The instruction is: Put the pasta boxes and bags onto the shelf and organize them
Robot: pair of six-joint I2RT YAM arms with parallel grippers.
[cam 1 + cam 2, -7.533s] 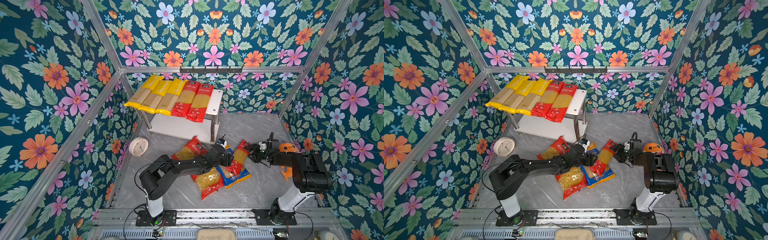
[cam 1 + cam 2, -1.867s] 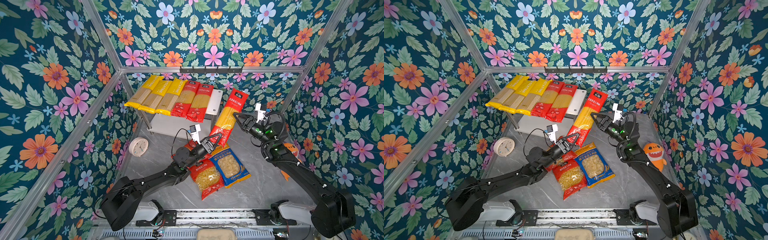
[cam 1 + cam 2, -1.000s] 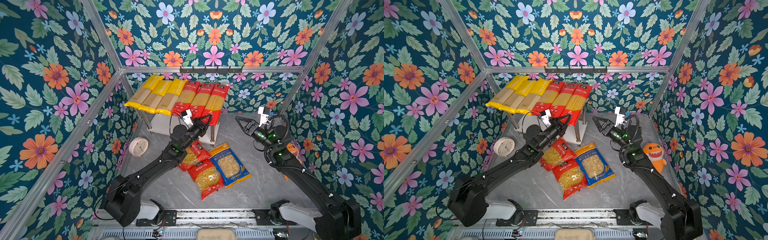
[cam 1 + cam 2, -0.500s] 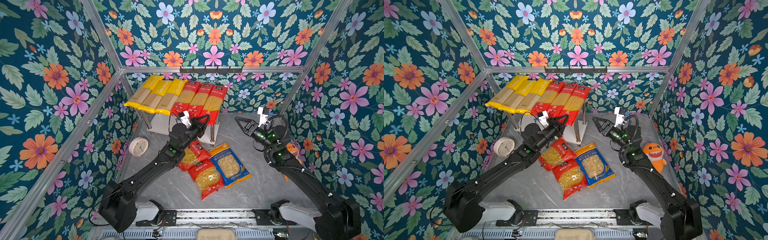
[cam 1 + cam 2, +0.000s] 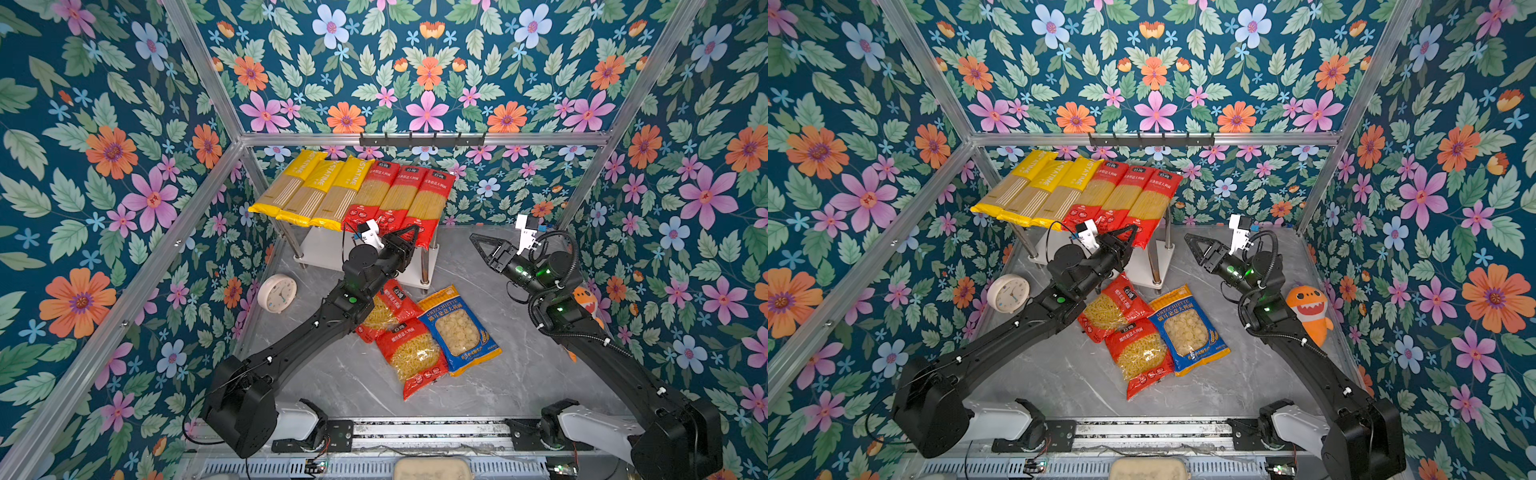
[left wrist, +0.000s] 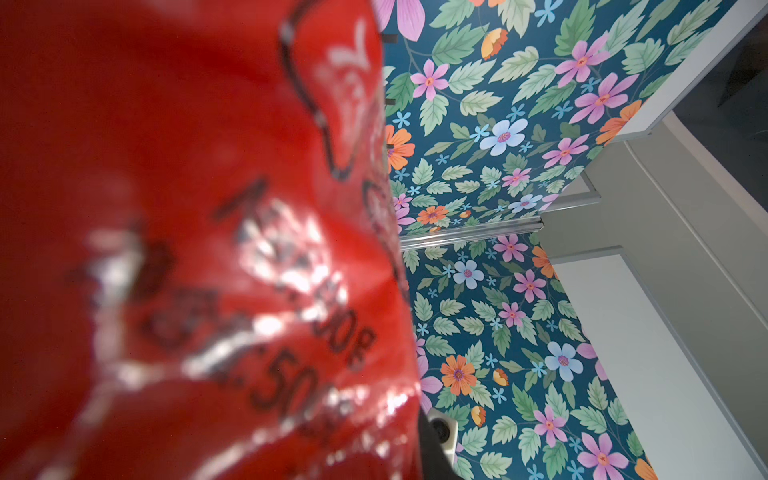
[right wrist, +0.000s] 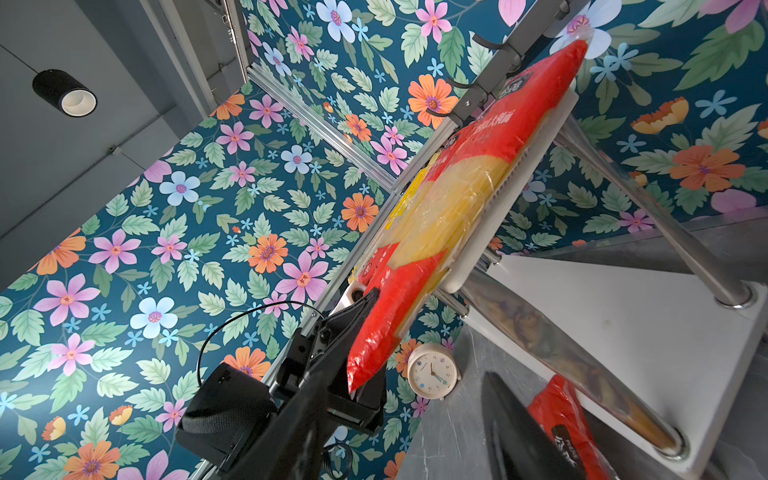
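Observation:
Three long yellow packs (image 5: 309, 191) and three long red packs (image 5: 401, 195) lie side by side on the shelf's top board. The shelf's lower board (image 5: 328, 249) is bare. My left gripper (image 5: 409, 237) is at the front end of the rightmost red pack (image 7: 457, 199). Its jaws stand parted around that overhanging end. The same pack (image 6: 187, 249) fills the left half of the left wrist view. My right gripper (image 5: 478, 245) hovers open and empty to the right of the shelf. On the floor lie two red short-pasta bags (image 5: 390, 307) (image 5: 411, 357) and a blue-orange bag (image 5: 459, 328).
A white clock (image 5: 277, 293) stands on the floor left of the shelf. An orange shark plush (image 5: 1310, 309) leans at the right wall behind my right arm. A black hook rail (image 5: 422, 140) hangs on the back frame above the shelf.
The left jaws are opening around the end of the rightmost red pack, which stays lying on the top board. The right arm has risen from near the floor.

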